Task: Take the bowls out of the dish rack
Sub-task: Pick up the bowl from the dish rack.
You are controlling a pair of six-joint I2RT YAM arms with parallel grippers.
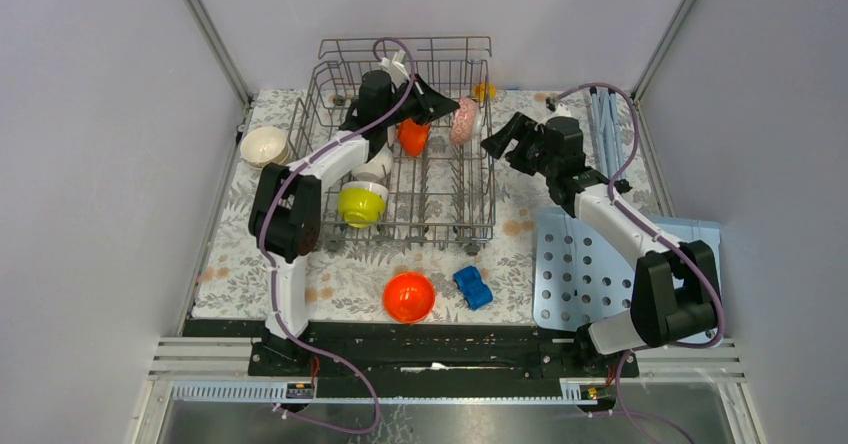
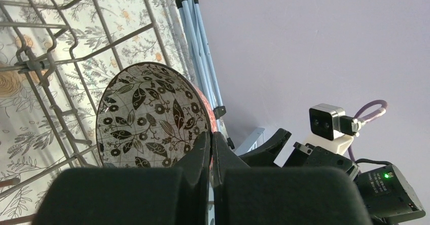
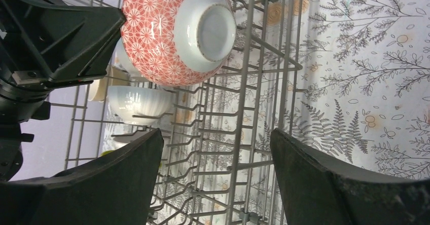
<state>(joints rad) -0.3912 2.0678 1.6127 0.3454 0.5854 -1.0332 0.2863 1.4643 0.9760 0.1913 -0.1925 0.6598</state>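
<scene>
Jaws of my L gripper [image 2: 209, 140] pinched shut on rim of patterned bowl [image 2: 147, 116] at right side of dish rack [image 1: 440, 179]; R gripper [image 3: 215, 136] spread wide, empty, just outside it.

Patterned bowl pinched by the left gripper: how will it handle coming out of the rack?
The patterned bowl looks glazed and rigid, so probably slippery and chip-prone against the dish rack wires. The left gripper pinches only its rim, so it may pivot.

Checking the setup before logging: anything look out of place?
Only a blue sponge, on the mat in front of the dish rack beside an orange bowl: a sponge among kitchenware. Nothing looks spilled or broken.
</scene>
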